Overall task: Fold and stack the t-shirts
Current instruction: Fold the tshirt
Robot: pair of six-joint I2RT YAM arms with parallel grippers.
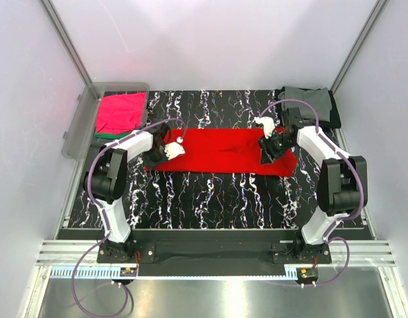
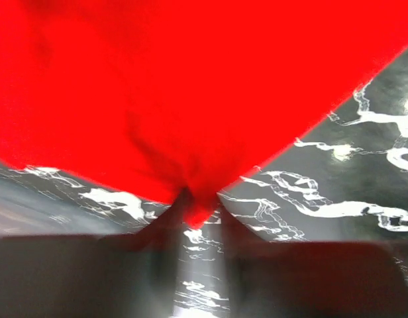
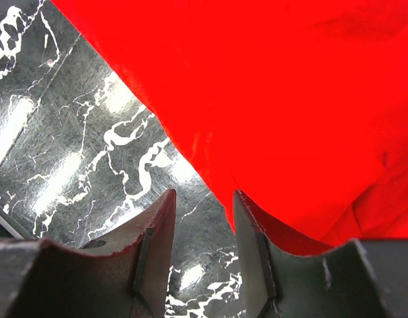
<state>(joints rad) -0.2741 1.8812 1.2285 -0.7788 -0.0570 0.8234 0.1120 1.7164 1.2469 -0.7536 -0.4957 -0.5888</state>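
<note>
Red shirt [image 1: 224, 151], a plain flat band, lies at table [image 1: 210, 199] centre. Left gripper [image 2: 199, 209] at its 9 o'clock end pinches a bunched corner; right gripper [image 3: 203, 199] at 3 o'clock stands narrowly open, empty, beside the hem.

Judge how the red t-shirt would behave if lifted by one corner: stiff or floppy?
Likely floppy: the red t-shirt puckers to a point where the left hand pinches it. Probably light, lying thin and flat on the table. It would likely drape and sag.
</note>
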